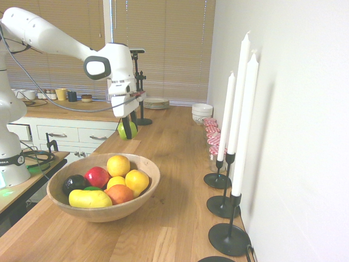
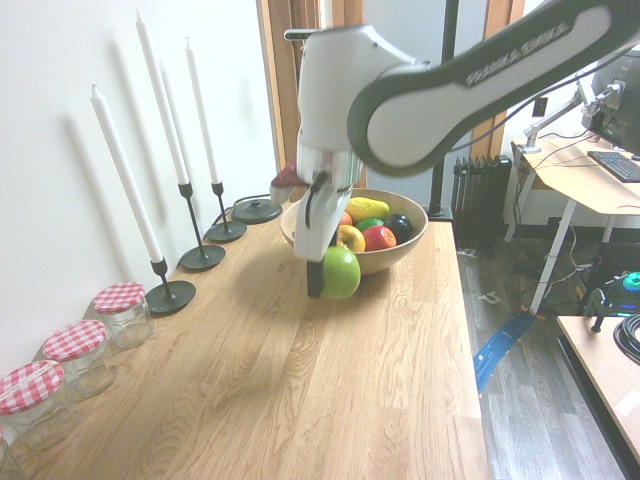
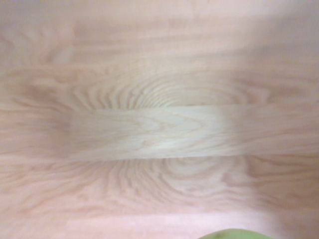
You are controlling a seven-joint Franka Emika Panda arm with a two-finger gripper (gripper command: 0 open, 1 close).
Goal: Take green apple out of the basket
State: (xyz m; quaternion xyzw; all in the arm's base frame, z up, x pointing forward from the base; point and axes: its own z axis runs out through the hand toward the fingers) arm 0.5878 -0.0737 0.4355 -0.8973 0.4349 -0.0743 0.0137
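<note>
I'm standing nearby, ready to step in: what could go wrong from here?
The round, glossy green apple could slip from the fingers, which seem to hold it above the counter. If let go too high, it may bruise or bounce. Once down, it might roll off the counter's open side.

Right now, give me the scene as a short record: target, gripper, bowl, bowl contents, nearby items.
target: green apple, outside the bowl
gripper: closed on the apple
bowl: wooden, upright on the counter
bowl contents: red apple, orange, dark fruit, long yellow fruit, other round yellow fruit
nearby: white candles in black holders, jars with checkered lids
unclear: whether the apple touches the counter
</note>
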